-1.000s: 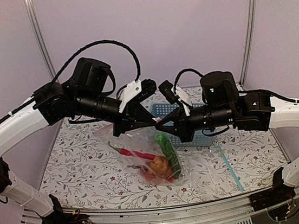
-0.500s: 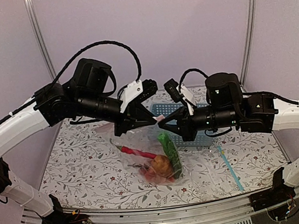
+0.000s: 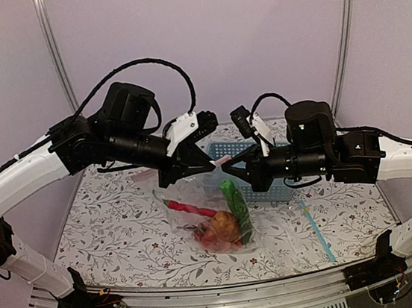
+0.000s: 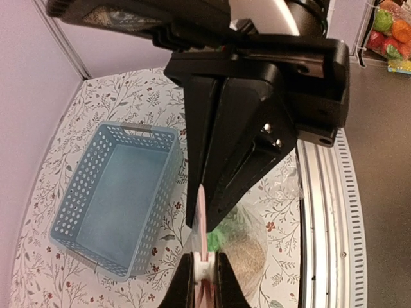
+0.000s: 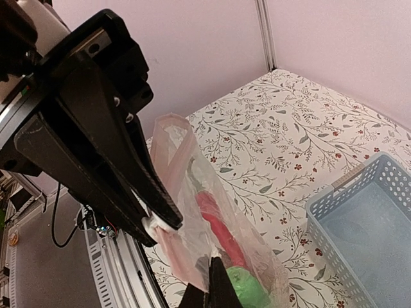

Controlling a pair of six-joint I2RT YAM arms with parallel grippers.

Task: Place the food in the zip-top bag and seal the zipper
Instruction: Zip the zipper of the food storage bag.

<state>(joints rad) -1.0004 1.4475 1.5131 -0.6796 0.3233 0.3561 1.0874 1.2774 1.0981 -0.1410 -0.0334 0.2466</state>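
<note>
Change over the last second: the right arm backs off toward its own side, so the right fingers (image 5: 209,292) now sit slightly further from the left fingers (image 4: 204,285) than a second ago. The left arm barely moves. Both sets of fingers are clamped shut on the zipper (image 4: 201,218), with a short run of pink strip between them. The zip-top bag (image 3: 180,216) is about as wide as before and hangs below the fingers, still spreading out to the left. The food (image 3: 223,228) is all inside, bunched at the bottom of the bag under the fingers: chili (image 3: 191,207) slanting, green vegetable (image 3: 235,203) standing up, brown lump lowest. The bag's bottom looks to rest on the bench, but I can't be sure. The blue basket (image 4: 70,212) sits beyond the fingers, not involved. My read: loading is done and this is the sealing pass, with the pull-apart tensioning the strip. In the right wrist view a pink stretch bows up in a loop beside the left fingers, so I'd guess the mouth isn't closed along its full length yet.
</note>
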